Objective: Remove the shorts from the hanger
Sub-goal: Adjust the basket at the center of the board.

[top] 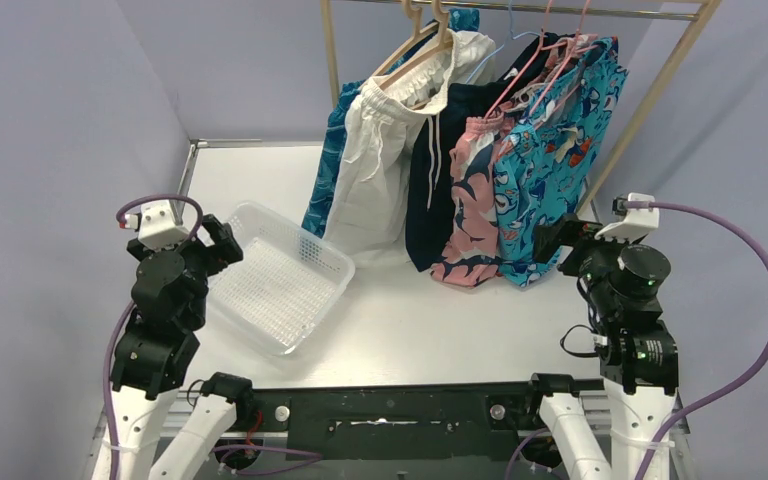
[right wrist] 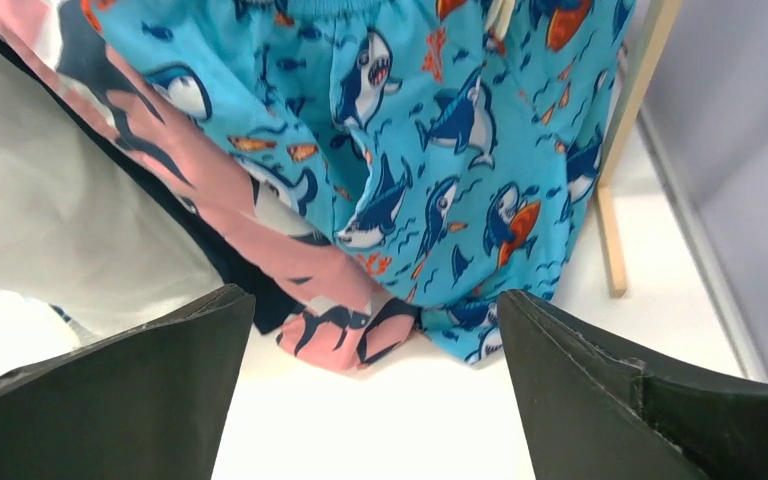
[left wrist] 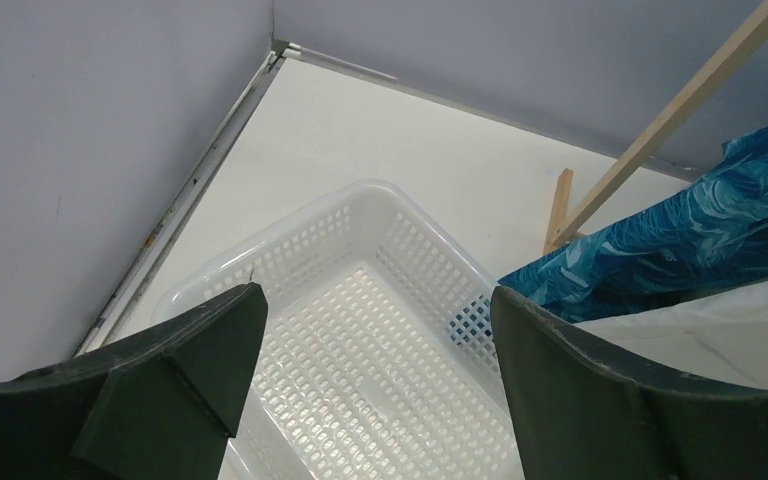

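Observation:
Several pairs of shorts hang on hangers from a wooden rack at the back: teal shark-print shorts rightmost, then pink-and-navy floral, plain navy, white drawstring, and blue leaf-pattern. Their hems reach the table. My right gripper is open, well above the table just in front of the teal and floral hems, holding nothing. My left gripper is open above the basket, empty.
A white perforated plastic basket lies on the white table at front left, with nothing in it. The rack's slanted wooden leg stands at the right, another leg behind the basket. Grey walls close in on both sides.

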